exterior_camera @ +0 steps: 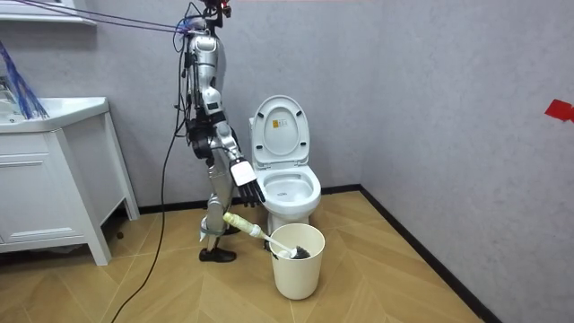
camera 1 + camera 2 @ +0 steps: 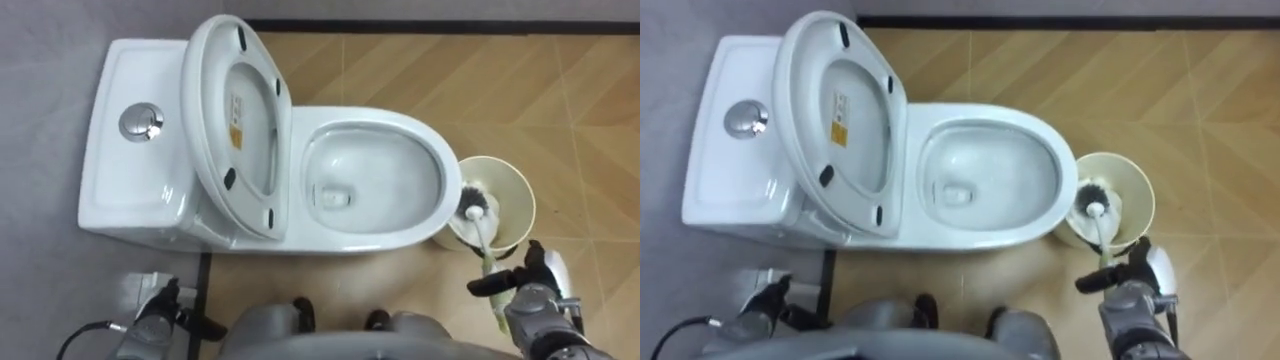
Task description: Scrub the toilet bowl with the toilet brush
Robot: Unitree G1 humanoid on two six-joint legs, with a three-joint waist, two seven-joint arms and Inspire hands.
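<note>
Right hand point(image 2: 532, 292) near right, open above the pale green handle of the white toilet brush point(image 2: 478, 208). Left hand point(image 2: 150, 318) near left, state I can't tell. Brush head sits down in the cream round bucket point(image 2: 522, 195). Beyond, the white toilet bowl point(image 2: 400, 122), seat point(image 2: 207, 90) raised. By my reading no scrubbing's begun: brushing all remains.

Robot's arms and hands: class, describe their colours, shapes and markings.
The right hand has black fingers on a rounded silver-grey metal forearm, with a small white tag at its back. The left hand looks dark with grey metal parts; a thin dark cable curves beside it.
</note>
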